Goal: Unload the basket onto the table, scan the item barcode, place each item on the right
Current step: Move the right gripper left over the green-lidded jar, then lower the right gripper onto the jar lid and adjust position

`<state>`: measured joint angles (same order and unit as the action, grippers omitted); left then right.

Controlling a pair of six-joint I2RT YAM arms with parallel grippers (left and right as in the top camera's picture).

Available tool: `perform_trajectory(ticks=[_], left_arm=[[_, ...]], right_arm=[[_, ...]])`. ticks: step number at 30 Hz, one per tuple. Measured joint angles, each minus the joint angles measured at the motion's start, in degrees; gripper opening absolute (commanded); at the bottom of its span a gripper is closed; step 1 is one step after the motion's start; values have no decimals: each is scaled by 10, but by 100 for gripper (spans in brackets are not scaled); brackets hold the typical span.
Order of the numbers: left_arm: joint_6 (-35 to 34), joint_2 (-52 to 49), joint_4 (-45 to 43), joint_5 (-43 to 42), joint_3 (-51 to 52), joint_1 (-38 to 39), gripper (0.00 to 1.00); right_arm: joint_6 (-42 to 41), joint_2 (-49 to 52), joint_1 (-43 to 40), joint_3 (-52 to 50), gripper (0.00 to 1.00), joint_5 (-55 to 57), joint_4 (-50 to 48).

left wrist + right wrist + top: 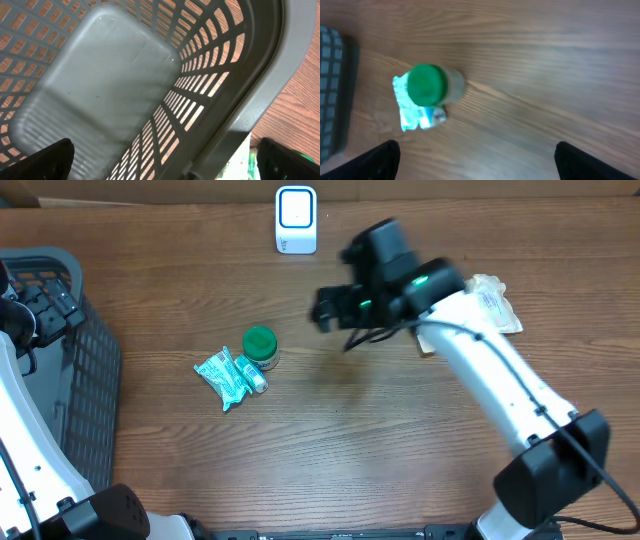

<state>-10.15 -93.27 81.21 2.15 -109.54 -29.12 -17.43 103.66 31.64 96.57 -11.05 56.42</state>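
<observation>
Left jaws wide above grey basket (210,85)

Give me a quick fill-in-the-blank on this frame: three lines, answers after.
1. The jar beside the teal packet has a ____ lid.
2. The right gripper hovers above the table with its jaws ____, holding nothing.
3. The left gripper hangs over a plastic basket coloured ____.
Missing words: green; open; gray.
</observation>
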Motion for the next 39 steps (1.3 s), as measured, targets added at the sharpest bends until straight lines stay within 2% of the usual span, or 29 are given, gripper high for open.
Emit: perform_trajectory(ticks=[7, 21, 26, 34, 39], left_arm=[[0, 0, 0, 0, 0, 0, 100], [0, 0, 0, 0, 0, 0, 99], [0, 0, 0, 0, 0, 0, 99], [0, 0, 0, 0, 0, 0, 100], [0, 0, 0, 0, 0, 0, 99]], right_arm=[[-6, 58, 87, 21, 100, 68, -63], [-1, 188, 135, 24, 100, 90, -219], [6, 200, 135, 24, 100, 91, -222], [10, 212, 136, 24, 87, 90, -196], [11, 212, 138, 25, 83, 90, -168]])
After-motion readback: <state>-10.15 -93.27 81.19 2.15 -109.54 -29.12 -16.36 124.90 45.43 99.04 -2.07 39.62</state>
